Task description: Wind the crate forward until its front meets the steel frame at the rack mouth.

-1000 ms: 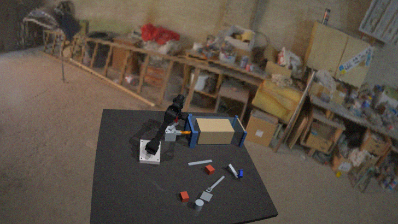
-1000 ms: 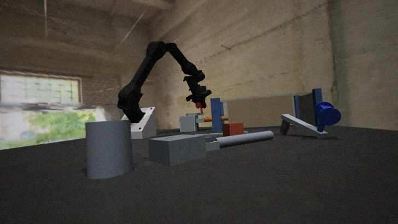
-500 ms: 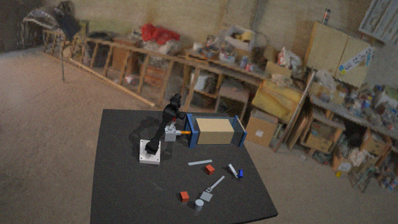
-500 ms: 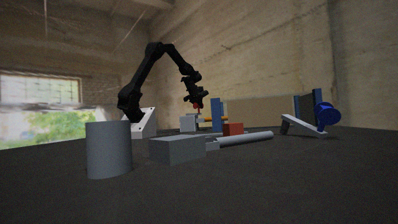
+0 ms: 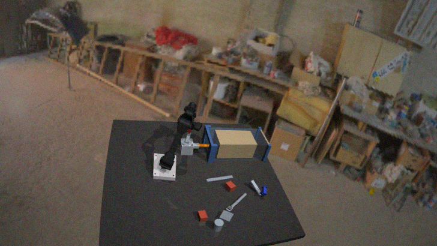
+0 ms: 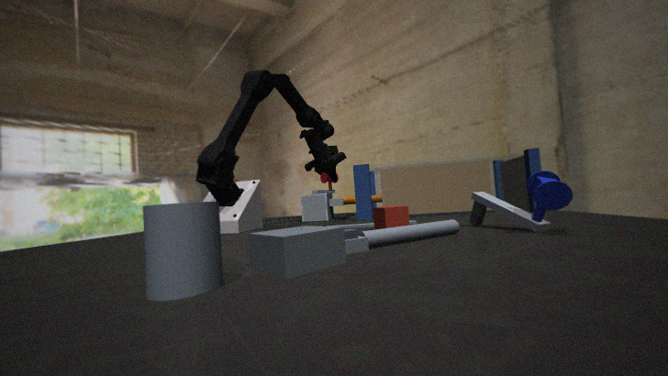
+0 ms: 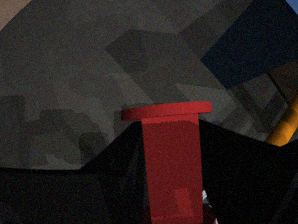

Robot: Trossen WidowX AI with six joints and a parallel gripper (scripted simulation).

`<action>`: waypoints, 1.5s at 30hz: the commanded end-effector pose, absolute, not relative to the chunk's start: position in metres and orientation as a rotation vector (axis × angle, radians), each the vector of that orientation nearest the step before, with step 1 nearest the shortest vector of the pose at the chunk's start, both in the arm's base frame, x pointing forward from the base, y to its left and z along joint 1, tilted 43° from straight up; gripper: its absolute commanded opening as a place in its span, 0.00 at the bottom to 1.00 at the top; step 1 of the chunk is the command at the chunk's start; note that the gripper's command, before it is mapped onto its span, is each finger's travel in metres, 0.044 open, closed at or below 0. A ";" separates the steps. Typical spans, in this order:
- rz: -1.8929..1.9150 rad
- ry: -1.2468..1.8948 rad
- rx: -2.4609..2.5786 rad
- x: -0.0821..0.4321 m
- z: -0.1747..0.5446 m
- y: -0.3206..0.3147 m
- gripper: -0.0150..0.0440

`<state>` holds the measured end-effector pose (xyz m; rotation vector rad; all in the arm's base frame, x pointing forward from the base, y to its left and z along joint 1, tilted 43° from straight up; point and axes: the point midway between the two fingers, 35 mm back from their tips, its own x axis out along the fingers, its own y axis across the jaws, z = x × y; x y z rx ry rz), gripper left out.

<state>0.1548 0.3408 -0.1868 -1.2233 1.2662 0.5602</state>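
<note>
The tan crate [image 5: 235,137] [image 6: 434,186] sits flat in the clear-panelled cubby, close behind the blue frame [image 5: 211,154] [image 6: 361,191] at its winch end. I cannot tell whether they touch. An orange strap [image 5: 203,145] [image 6: 360,200] [image 7: 286,127] runs from the grey winch [image 5: 186,149] [image 6: 315,207] through the frame. The winch handle's pale arm lies over the winch top, with its red grip [image 6: 329,184] [image 7: 173,160] upright. My gripper [image 5: 189,130] [image 6: 328,176] [image 7: 163,127] is shut on this red grip, above the winch. The square key and hole are hidden.
Toward the front lie a flat bar [image 5: 219,178], red blocks [image 5: 230,186] [image 5: 202,216] [image 6: 391,216], a pale bar [image 5: 255,187] with a blue spool-shaped knob [image 5: 264,190] [image 6: 550,190], a long-handled tool [image 5: 238,200], a grey block [image 5: 227,215] [image 6: 299,252] and a grey cylinder [image 5: 218,225] [image 6: 182,252].
</note>
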 end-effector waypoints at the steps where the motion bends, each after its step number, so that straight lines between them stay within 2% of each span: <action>1: 0.606 1.314 -1.255 0.123 -0.190 0.335 0.25; 45: 0.609 1.320 -1.256 0.067 -0.174 0.312 0.25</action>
